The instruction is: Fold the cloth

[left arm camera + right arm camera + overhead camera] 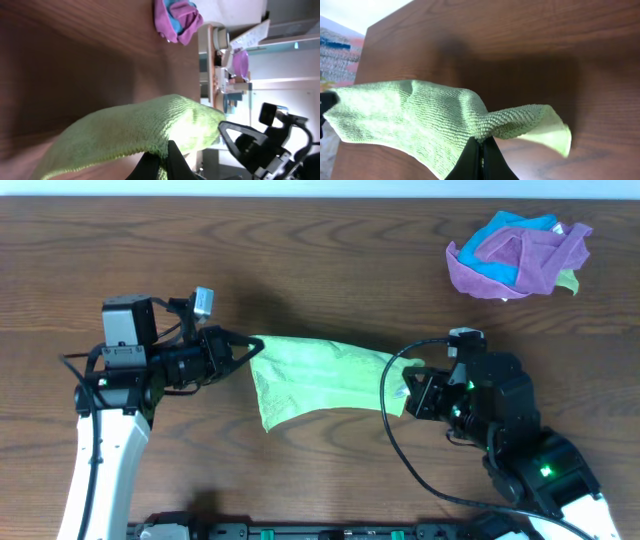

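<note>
The lime-green cloth (320,375) hangs stretched between my two grippers above the brown table, its lower edge sagging toward the front. My left gripper (252,348) is shut on the cloth's left corner; in the left wrist view the cloth (135,130) runs into the closed fingers (167,152). My right gripper (405,385) is shut on the right corner; in the right wrist view the cloth (420,120) is pinched between the fingers (481,145), with a small flap sticking out to the right.
A heap of purple and bright blue cloths (520,252) lies at the back right of the table (300,270), also visible in the left wrist view (177,20). A black cable (395,440) loops by the right arm.
</note>
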